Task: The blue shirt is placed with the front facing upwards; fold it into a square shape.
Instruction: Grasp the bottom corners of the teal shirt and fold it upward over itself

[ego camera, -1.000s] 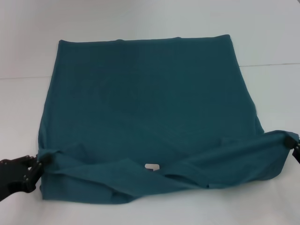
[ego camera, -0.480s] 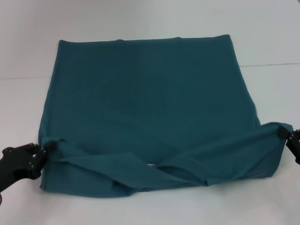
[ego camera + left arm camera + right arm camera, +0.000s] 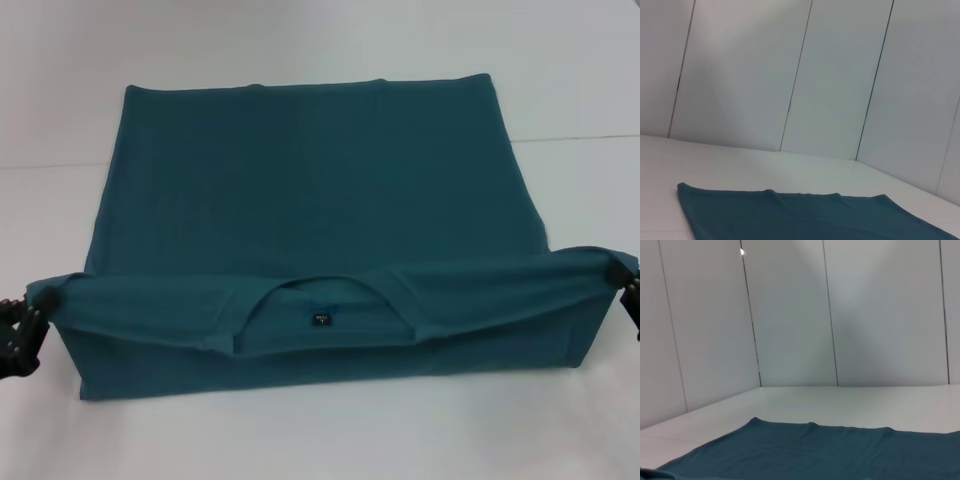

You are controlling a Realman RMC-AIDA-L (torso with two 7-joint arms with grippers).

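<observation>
Between the left gripper and right gripper, the blue shirt collar edge is stretching, apparently pinched by both jaws.

Both the left gripper and right gripper are black, blocky and ridged.

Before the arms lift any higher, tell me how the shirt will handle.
The shirt is probably floppy: its near band sags between the left pincer and right pincer. It seems light, since two corner pinches hold that band up. It would likely bunch rather than slide if pushed; wrinkles already show around the collar.
</observation>
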